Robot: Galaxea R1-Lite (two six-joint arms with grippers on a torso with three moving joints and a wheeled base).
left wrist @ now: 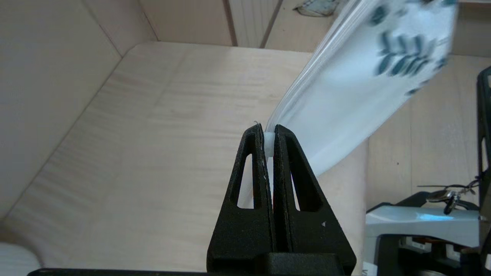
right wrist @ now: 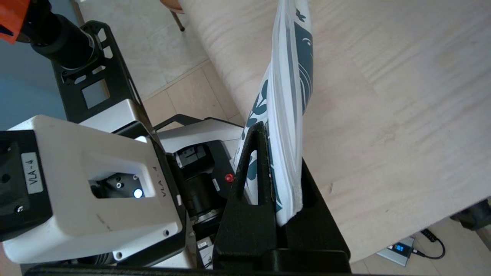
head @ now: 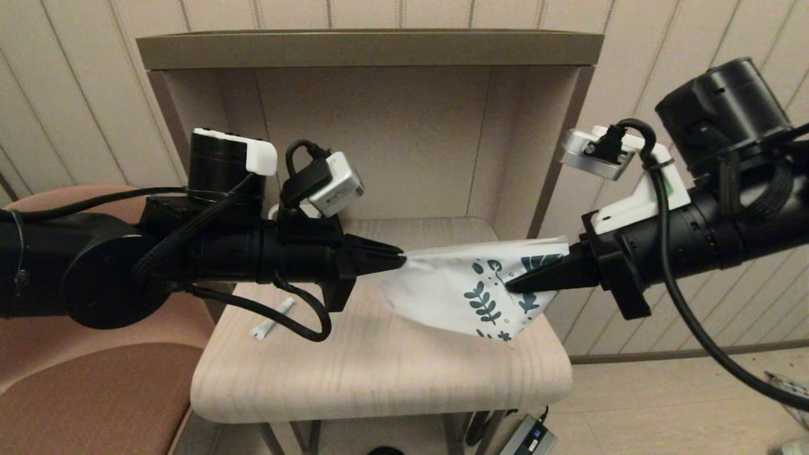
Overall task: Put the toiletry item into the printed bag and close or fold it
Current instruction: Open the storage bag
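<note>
The printed bag (head: pixel 452 284) hangs stretched above the wooden table (head: pixel 379 373), held at both ends. My left gripper (head: pixel 401 258) is shut on its plain white corner by the zip edge; in the left wrist view the fingertips (left wrist: pixel 268 135) pinch a white tab of the bag (left wrist: pixel 360 80). My right gripper (head: pixel 509 287) is shut on the leaf-printed end, and the bag (right wrist: pixel 285 92) runs between its fingers (right wrist: pixel 279 147). The toiletry item (head: pixel 273 320), a slim white tube, lies on the table under my left arm, apart from the bag.
The table stands inside a beige open-fronted cabinet (head: pixel 366 47) with side walls close on both sides. A brown padded chair (head: pixel 95 392) is at the left. A power adapter (head: pixel 529 436) lies on the floor below the table's front right corner.
</note>
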